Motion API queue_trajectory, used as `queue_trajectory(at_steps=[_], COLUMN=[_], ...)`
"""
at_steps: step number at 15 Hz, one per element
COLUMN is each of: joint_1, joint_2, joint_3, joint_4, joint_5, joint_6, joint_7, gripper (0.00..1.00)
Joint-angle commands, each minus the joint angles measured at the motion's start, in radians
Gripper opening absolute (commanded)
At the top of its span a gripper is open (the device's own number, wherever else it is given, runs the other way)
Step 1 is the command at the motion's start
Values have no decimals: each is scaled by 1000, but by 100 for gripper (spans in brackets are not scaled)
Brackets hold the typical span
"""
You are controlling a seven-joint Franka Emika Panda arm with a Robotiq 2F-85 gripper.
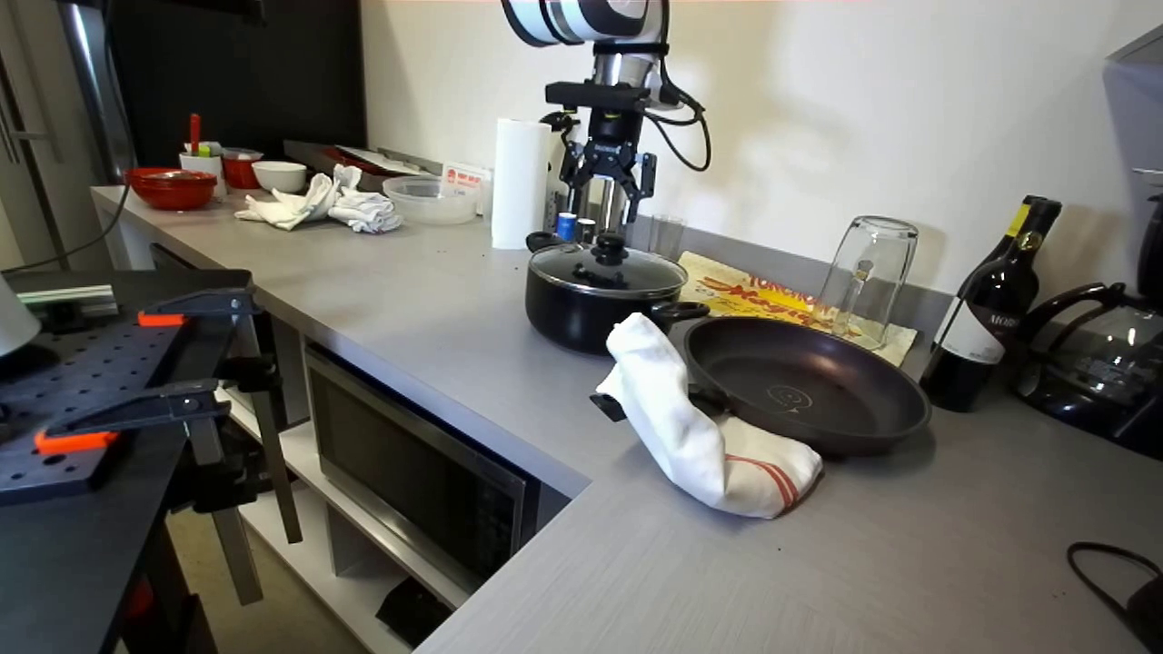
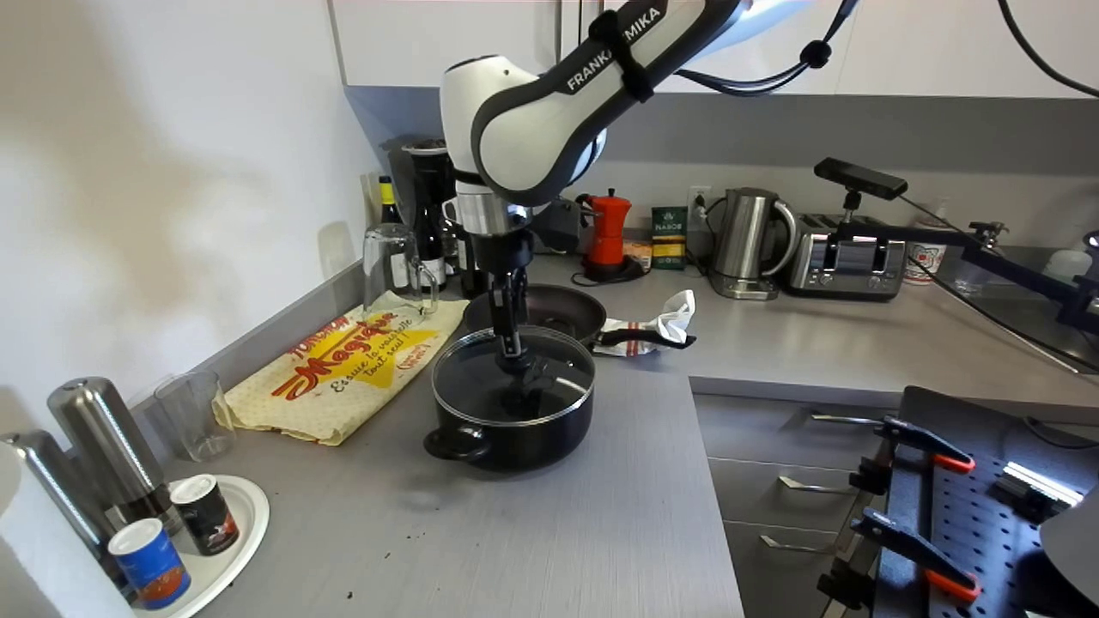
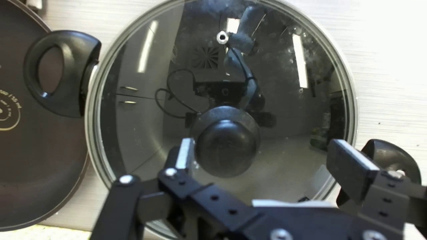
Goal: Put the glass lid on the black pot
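Note:
The glass lid (image 1: 571, 271) lies flat on top of the black pot (image 1: 574, 318), rim against rim, with its dark knob up. The lid (image 2: 472, 378) and the pot (image 2: 524, 445) show the same way in an exterior view. My gripper (image 1: 604, 207) is open and empty, pointing down just above the lid. In the wrist view the gripper (image 3: 267, 153) has its fingers wide apart over the lid (image 3: 283, 110). The knob (image 3: 227, 148) is close to the left finger, and the right finger is over the rim near a pot handle. The left finger does not touch the knob.
A black frying pan (image 1: 809, 381) stands close beside the pot, with a white towel (image 1: 677, 427) by its handle. A yellow cloth (image 2: 352, 369), a glass mug (image 1: 868, 282) and a drinking glass (image 2: 199, 416) are along the wall. A paper towel roll (image 1: 521, 186) stands behind the pot.

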Motion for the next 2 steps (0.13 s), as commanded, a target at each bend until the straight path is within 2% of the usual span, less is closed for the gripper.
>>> queue_trajectory(at_steps=[1,2], joint_1=[9,9], joint_2=[-8,-11], joint_3=[-10,-10], joint_4=[-6,-12], joint_5=[7,7], joint_6=[0,1], joint_7=[-3,-3], gripper=[100,100])
